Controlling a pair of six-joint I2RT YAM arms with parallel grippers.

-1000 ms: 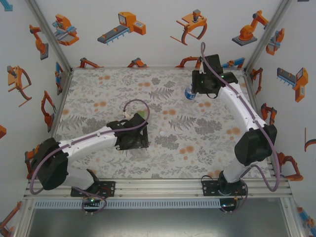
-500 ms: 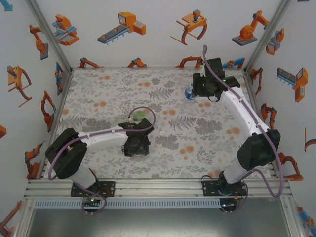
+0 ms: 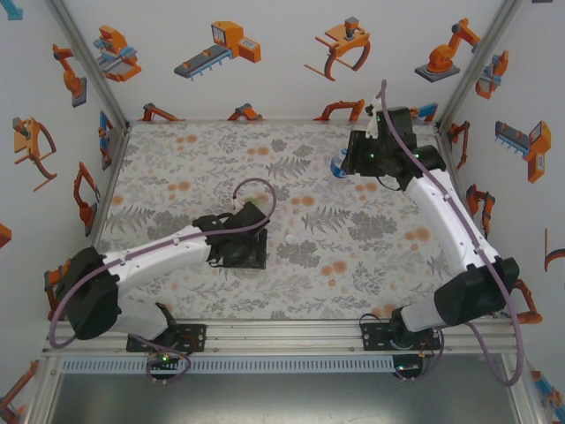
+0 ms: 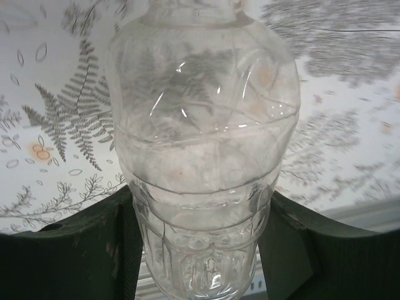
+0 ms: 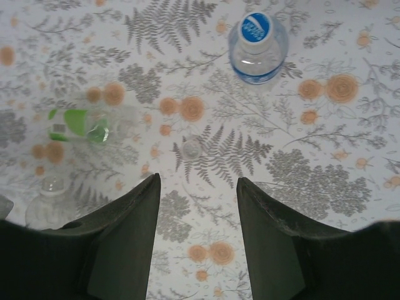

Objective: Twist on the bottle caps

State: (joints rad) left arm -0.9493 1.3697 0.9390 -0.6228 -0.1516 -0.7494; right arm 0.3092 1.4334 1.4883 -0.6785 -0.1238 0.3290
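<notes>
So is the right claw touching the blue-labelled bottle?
Apart. The right wrist view shows patterned table between the right claw and the blue-labelled bottle.

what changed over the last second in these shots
The right arm's elbow swung out toward the near right corner, and the open right end effector edged slightly right. The left arm's elbow swung inward, then back out. The left end effector, shut on the unlabelled bottle, ended roughly where it began. No new grasp or release shows. The blue-labelled bottle and the loose cap stayed put.
</notes>
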